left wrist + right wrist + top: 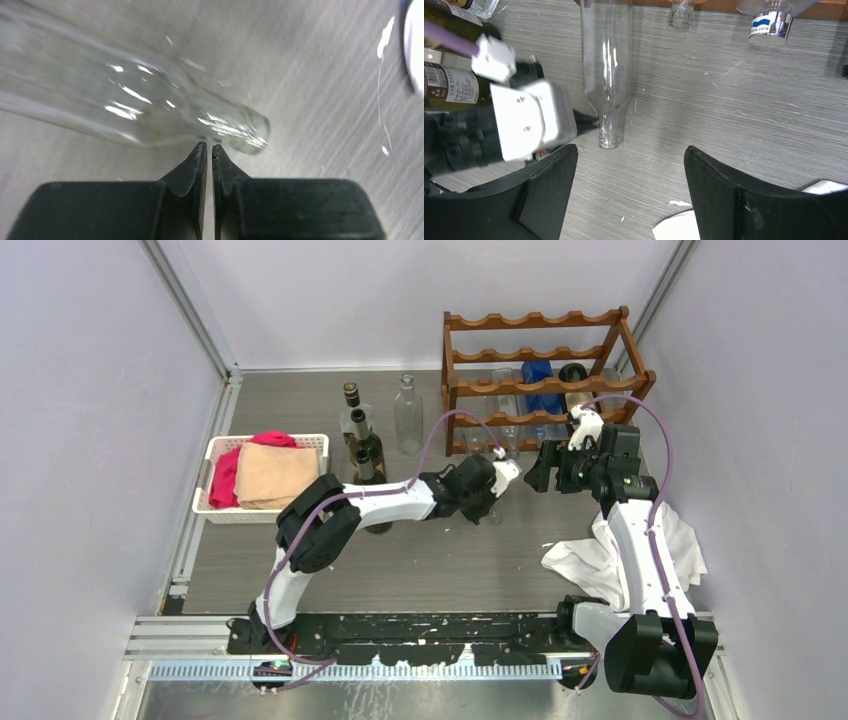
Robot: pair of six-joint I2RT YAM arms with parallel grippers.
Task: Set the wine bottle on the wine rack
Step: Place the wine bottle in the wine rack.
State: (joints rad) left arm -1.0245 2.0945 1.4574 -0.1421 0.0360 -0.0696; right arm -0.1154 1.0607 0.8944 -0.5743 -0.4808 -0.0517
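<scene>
A clear glass wine bottle lies on its side on a grey wood-grain worktop, toward the far right. It sits just in front of a reddish-brown wooden wine rack with wavy rails, which stands at the far edge. The bottle's base points at the rack and its narrow neck points toward the near edge. The left claw has its two black fingers pressed together. Their tips sit against the side of the neck just behind the mouth, holding nothing. The right claw hangs to the right of the bottle with its fingers spread wide apart and empty. The step in hand looks like taking hold of the bottle. To do it well, the right claw should probably move left and lower until its fingers straddle the neck squarely, then close slowly, since round glass may roll or slip. The closed left claw could brace the bottle meanwhile. A level lift would likely suit sliding it base-first into a free cradle.
</scene>
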